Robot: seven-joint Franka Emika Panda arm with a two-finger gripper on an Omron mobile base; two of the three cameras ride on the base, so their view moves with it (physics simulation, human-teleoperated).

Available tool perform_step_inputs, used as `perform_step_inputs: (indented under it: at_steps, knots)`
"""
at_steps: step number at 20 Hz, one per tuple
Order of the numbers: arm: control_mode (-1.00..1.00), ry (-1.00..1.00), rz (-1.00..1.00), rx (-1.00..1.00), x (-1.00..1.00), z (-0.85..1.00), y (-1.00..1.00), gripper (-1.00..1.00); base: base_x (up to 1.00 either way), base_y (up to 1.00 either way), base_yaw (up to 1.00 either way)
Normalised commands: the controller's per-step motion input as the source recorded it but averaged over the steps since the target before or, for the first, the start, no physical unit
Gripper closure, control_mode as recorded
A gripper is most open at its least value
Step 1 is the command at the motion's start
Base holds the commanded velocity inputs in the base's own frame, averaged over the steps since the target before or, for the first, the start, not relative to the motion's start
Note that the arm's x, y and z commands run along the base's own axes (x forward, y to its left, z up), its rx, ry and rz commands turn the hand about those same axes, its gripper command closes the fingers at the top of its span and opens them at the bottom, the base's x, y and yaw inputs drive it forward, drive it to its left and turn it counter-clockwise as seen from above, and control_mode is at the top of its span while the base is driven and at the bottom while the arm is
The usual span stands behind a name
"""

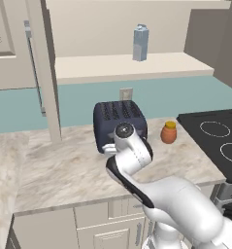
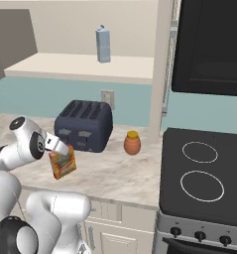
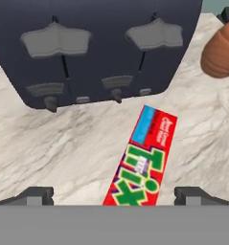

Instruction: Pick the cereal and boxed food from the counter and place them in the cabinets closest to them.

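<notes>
Hand view looks down the narrow red side of the cereal (image 3: 141, 160), which carries green letters that seem to read "Trix", a blue patch and small white print too fine to read; it stands on the marbled bench (image 3: 58, 148) just in front of the dark toaster (image 3: 99, 48). The fingers (image 3: 37, 195) are spread wide to either side of it, released and gripping nothing. Right base view shows the gripper (image 2: 62, 150) right at the box's top, though contact is unclear, with an orange jar (image 2: 132, 143) beside the toaster.
</notes>
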Motion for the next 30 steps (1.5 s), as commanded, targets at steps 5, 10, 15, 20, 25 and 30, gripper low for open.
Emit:
perform_step_inputs:
  at_steps: [5,10,15,20,25,30]
  knots:
    - [-1.00,0.00,-0.05,0.00,0.00,-0.28,0.02,-1.00,0.00,0.00,0.00]
    - [-1.00,0.00,-0.06,0.00,0.00,-0.28,0.00,-1.00,0.00,0.00,0.00]
    - [-1.00,0.00,-0.04,0.00,0.00,-0.17,0.01,1.00,0.00,0.00,0.00]
    - [-1.00,0.00,0.00,0.00,0.00,0.01,0.00,1.00,0.00,0.00,0.00]
    - [-1.00,-0.02,-0.04,0.00,-0.01,0.27,0.00,1.00,0.00,0.00,0.00]
    - [-1.00,0.01,-0.04,0.00,-0.02,0.48,0.00,1.00,0.00,0.00,0.00]
